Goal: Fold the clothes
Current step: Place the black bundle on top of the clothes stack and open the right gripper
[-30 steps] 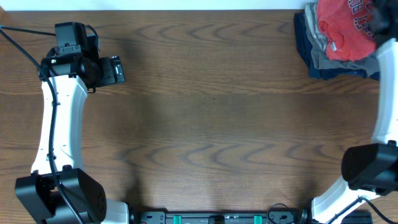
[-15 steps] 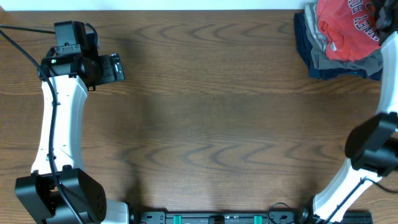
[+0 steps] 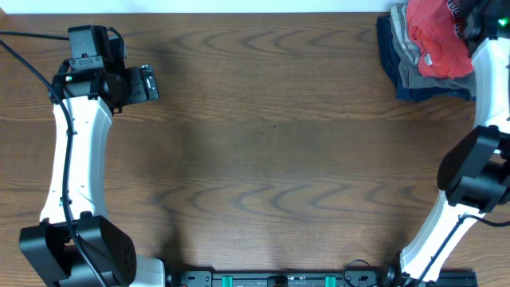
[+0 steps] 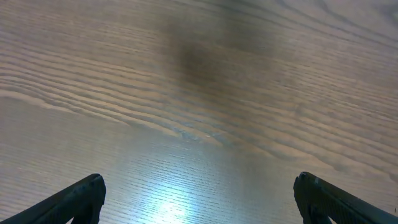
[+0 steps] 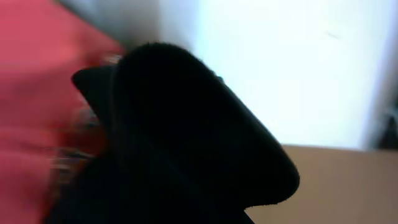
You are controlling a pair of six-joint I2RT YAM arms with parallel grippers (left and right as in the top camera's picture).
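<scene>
The black garment (image 5: 186, 137) fills the lower middle of the right wrist view as a rounded hump of soft black fabric, hiding the fingers. My right gripper (image 3: 476, 17) is at the far right corner of the table, over the clothes stack, and appears shut on the black fabric. The garment's logo is not visible. My left gripper (image 3: 150, 84) is open and empty at the far left, well above bare wood; its two finger tips show in the left wrist view (image 4: 199, 190).
A red T-shirt (image 3: 434, 36) with white lettering lies on folded grey and dark-blue garments (image 3: 414, 80) at the far right corner; the red also shows in the right wrist view (image 5: 31, 93). A white wall runs behind the table's far edge.
My right arm has swung left and toward the far edge over the stack, covering more of the red T-shirt. The left arm has barely moved.
</scene>
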